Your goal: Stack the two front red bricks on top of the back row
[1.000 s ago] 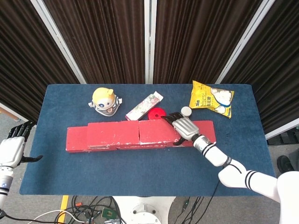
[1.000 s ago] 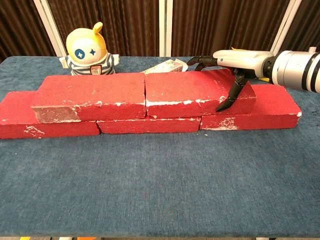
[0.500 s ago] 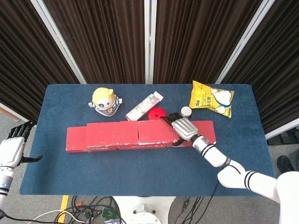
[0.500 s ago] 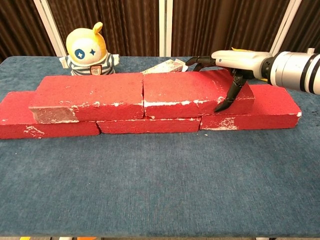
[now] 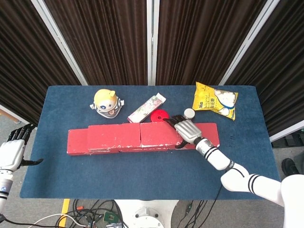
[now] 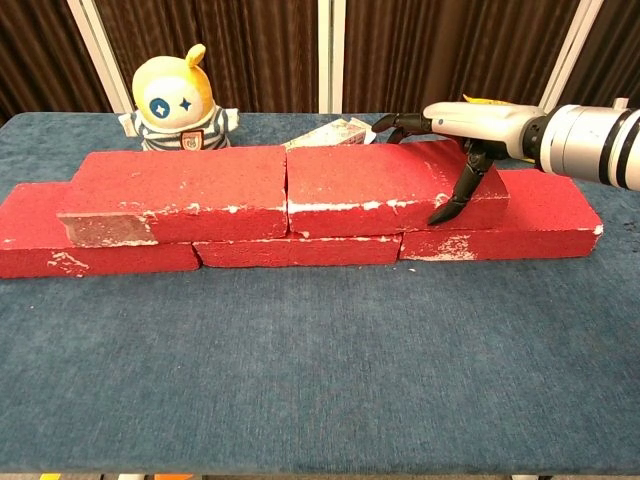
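Red bricks: left upper brick (image 6: 180, 190) and right upper brick (image 6: 385, 185) both sit on the back row (image 6: 500, 225), butted end to end. Left hand (image 5: 13, 152) idle off the table edge, fingers spread, empty. Right hand (image 6: 450, 150) clamps the right upper brick's end, thumb on front face. Looks like final seating; next: let go, lift clear. Far-side fingers hidden, seam alignment unclear

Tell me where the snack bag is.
The yellow snack bag lies at the table's back right in the head view, just right of a small white cap, behind the bricks.
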Action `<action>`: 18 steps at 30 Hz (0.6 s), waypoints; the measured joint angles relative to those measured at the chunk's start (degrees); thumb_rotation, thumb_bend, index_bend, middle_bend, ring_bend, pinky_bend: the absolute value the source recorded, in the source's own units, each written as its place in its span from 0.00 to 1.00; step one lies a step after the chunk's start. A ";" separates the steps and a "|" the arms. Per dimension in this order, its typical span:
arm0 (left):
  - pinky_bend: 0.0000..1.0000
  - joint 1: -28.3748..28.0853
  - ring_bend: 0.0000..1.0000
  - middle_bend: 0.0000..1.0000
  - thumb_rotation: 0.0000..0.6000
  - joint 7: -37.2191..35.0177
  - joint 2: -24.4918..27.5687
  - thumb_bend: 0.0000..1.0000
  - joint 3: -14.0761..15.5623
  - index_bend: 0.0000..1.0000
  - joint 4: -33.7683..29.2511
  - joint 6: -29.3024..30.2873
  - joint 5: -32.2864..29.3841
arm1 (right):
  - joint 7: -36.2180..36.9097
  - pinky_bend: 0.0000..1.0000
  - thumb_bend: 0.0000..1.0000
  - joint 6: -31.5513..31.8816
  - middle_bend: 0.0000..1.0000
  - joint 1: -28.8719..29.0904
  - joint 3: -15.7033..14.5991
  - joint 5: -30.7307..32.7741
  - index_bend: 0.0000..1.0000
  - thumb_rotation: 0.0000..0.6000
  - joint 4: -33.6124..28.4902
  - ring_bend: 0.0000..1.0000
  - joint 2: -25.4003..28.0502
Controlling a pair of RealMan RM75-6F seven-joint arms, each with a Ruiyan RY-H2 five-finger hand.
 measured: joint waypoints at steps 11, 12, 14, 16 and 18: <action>0.00 0.12 0.00 0.00 1.00 -0.36 0.62 0.00 -0.16 0.02 -0.41 0.10 0.01 | 0.36 0.00 0.00 -0.89 0.03 0.18 0.13 0.40 0.00 1.00 -0.79 0.00 0.38; 0.00 0.13 0.00 0.00 1.00 -0.38 0.69 0.00 -0.19 0.02 -0.49 0.16 0.04 | 0.32 0.00 0.00 -0.81 0.02 0.18 0.15 0.38 0.00 1.00 -0.90 0.00 0.41; 0.00 0.16 0.00 0.00 1.00 -0.42 0.81 0.00 -0.24 0.02 -0.67 0.26 0.11 | 0.25 0.00 0.00 -0.79 0.01 0.17 0.16 0.37 0.00 1.00 -1.18 0.00 0.52; 0.00 0.16 0.00 0.00 1.00 -0.47 0.86 0.00 -0.26 0.02 -0.73 0.26 0.11 | 0.14 0.00 0.00 -0.70 0.00 0.13 0.18 0.41 0.00 1.00 -1.43 0.00 0.65; 0.00 0.16 0.00 0.00 1.00 -0.55 0.88 0.00 -0.27 0.02 -0.75 0.23 0.09 | 0.12 0.00 0.00 -0.54 0.00 0.07 0.20 0.39 0.00 1.00 -1.67 0.00 0.76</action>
